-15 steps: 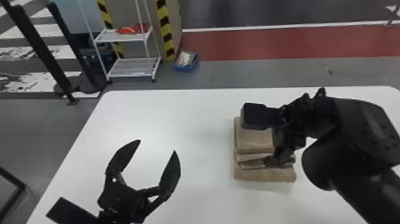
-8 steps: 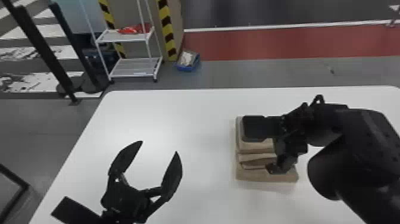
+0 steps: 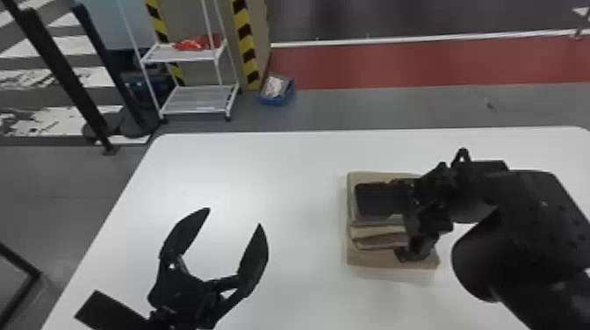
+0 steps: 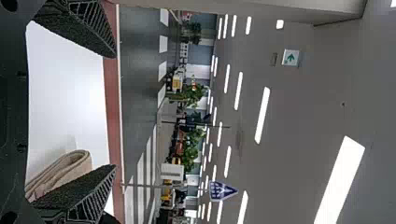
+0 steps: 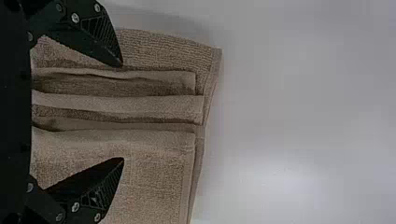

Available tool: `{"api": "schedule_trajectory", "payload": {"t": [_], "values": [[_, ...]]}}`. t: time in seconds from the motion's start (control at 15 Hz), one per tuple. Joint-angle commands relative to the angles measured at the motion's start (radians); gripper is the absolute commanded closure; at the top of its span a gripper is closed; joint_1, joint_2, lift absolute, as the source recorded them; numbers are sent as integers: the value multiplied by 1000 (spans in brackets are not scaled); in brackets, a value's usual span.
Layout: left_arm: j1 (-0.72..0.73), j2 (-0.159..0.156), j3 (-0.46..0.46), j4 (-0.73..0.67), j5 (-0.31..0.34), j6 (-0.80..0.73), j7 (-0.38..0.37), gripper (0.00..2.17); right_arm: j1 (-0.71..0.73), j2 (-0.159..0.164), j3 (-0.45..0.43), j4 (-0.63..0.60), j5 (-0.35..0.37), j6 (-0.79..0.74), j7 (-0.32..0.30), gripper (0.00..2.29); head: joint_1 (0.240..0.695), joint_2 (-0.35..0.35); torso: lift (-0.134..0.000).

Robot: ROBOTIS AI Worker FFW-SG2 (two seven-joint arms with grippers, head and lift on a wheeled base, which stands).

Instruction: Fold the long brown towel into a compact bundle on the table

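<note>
The towel (image 3: 364,259) lies folded on the counter (image 3: 289,184), on the robot's right side, a layered stack with a broad panel at the far side, narrow strips in front of it, and the bottom layer jutting toward the robot. The right gripper (image 5: 123,112) is above the stack, its fingers spread with the strips between them, nothing visibly pinched. The left gripper (image 3: 234,216) is also spread and empty, waiting over the counter, well apart from the towel. Folding looks well along; the step in hand is probably to tidy or gather these stepped edges. To do it well, keep the fingers square to the strips, settle both tips evenly onto the cloth and close gently, so the layers come together rather than one alone. Too shallow a pinch could peel off the top strip; too deep could snag the bottom layer and drag the stack askew. Any lift should be low, the release soft, then a light flat press.
</note>
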Motion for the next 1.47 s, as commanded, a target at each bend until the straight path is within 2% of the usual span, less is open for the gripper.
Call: {"api": "schedule_trajectory", "payload": {"t": [0.0,0.27,0.67,0.8,0.93,1.07,1.2,1.4], "values": [[-3,-3,-1,0,0,0,0,39,-3,1,3,9,6,-7,5,194,695,131,-125],[-3,-3,-1,0,0,0,0,39,-14,10,9,52,29,-7,5,316,695,126,-125],[-8,-3,-4,2,-3,0,1,39,-35,21,-5,58,15,14,5,596,695,117,-125],[-8,-3,-7,3,-5,0,1,39,-35,22,-6,60,11,14,5,623,695,115,-125],[-8,-3,-7,6,-6,0,1,39,-41,25,-6,66,8,14,5,768,695,116,-125],[-8,-3,-7,8,-6,0,1,39,-41,28,-5,72,9,14,5,772,695,116,-125],[-9,-3,-7,8,-6,0,1,39,-41,32,-8,72,6,21,5,1099,695,116,-125],[-8,-3,-7,12,-6,0,0,39,-41,33,-16,74,3,36,5,1109,695,115,-125]]}}
